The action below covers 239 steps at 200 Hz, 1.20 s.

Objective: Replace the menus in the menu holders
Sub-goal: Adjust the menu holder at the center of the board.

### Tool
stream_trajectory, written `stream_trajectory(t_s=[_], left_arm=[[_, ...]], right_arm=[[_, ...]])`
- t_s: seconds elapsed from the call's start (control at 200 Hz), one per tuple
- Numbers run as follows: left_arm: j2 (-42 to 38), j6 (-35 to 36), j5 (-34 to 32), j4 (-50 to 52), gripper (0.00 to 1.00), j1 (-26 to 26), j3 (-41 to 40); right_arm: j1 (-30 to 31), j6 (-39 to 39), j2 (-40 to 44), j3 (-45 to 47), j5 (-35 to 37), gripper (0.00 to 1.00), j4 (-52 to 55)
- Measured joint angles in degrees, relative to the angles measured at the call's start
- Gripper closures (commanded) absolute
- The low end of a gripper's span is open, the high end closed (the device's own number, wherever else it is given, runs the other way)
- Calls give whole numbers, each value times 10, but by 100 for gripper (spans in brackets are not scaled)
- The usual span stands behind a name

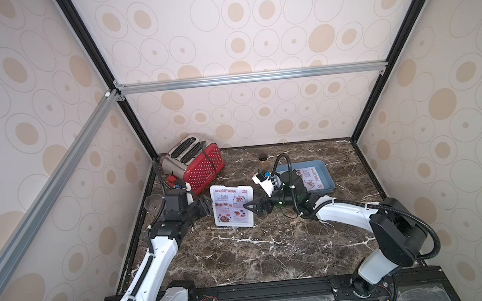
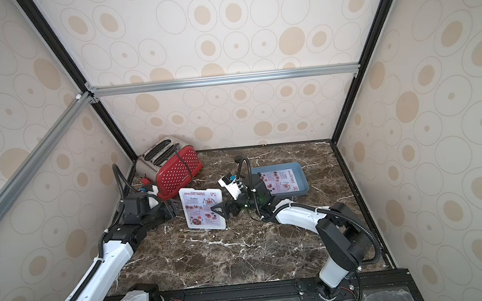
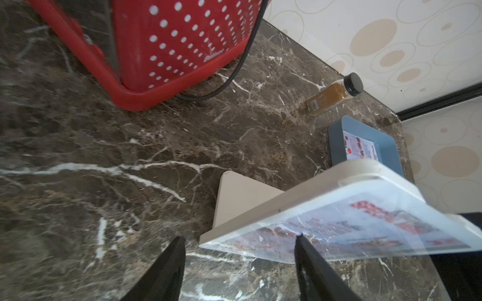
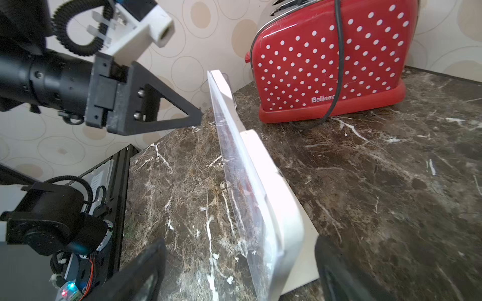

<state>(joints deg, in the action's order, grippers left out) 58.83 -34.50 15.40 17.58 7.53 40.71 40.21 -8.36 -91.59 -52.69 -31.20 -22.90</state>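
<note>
Left gripper (image 1: 207,205) at "SPECIAL MENU" holder (image 1: 236,224); "Belinee" toaster (image 4: 326,65) behind

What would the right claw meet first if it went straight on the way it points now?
Probably the menu holder. The right claw points at its side edge, which lies between the open fingers in the right wrist view.

Upright holder (image 1: 235,225) holds menu (image 1: 232,205); second menu (image 1: 310,178) flat
</note>
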Motion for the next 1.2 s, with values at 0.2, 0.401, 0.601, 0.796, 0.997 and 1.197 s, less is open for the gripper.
stream_trajectory(t_s=[0.2, 0.401, 0.601, 0.796, 0.997, 1.197], left_arm=[[52, -9, 4, -49, 46, 9, -2], [84, -13, 5, -89, 48, 23, -2], [111, -12, 5, -120, 44, 45, -2], [129, -1, 7, -141, 40, 47, -2], [142, 2, 15, -157, 39, 52, -2], [166, 7, 25, -174, 40, 74, 0]], right_arm=[[17, -2, 8, 7, -19, 17, -4], [36, -2, 40, 33, -29, 21, 2], [55, -5, 77, 49, -12, 22, 24], [59, -16, 173, 45, 101, 22, 127], [57, -92, 170, -122, 206, 26, 324], [54, -163, 64, -327, 209, 23, 506]])
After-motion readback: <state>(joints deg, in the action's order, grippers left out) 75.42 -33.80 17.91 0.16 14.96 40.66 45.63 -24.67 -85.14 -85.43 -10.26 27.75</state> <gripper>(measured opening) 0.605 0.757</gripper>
